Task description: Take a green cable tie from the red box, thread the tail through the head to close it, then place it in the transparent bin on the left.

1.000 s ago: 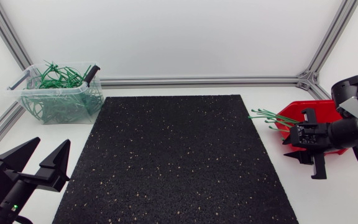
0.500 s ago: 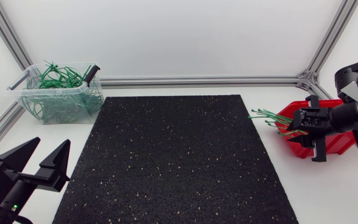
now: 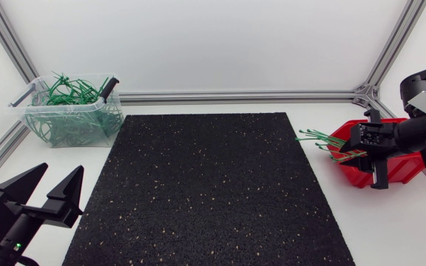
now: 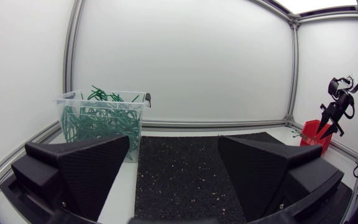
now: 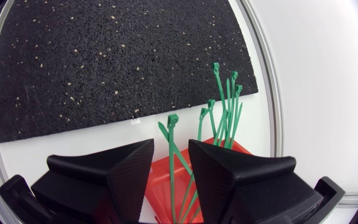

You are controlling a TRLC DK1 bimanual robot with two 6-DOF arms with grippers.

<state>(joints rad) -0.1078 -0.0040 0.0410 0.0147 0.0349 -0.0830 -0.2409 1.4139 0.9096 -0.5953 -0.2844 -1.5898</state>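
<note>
The red box (image 3: 394,168) stands at the table's right edge, with green cable ties (image 3: 322,137) sticking out over its rim towards the mat. My right gripper (image 3: 359,144) hangs over the box. In the right wrist view its fingers (image 5: 171,171) stand a little apart, open. One green tie (image 5: 172,134) runs through the gap above the red box (image 5: 159,194); more ties (image 5: 224,112) lie beside it. The transparent bin (image 3: 72,118), holding several green ties, is at the back left. My left gripper (image 3: 46,193) rests wide open at the front left; its wrist view shows the bin (image 4: 101,121) ahead of its own fingers (image 4: 176,180).
A black speckled mat (image 3: 205,185) covers the table's middle. Aluminium frame rails run along the back and side edges. A strip of white table lies between the mat and the red box.
My right gripper has moved from in front of the red box towards the back, and now hangs over the box and its ties. The left arm has not moved.
</note>
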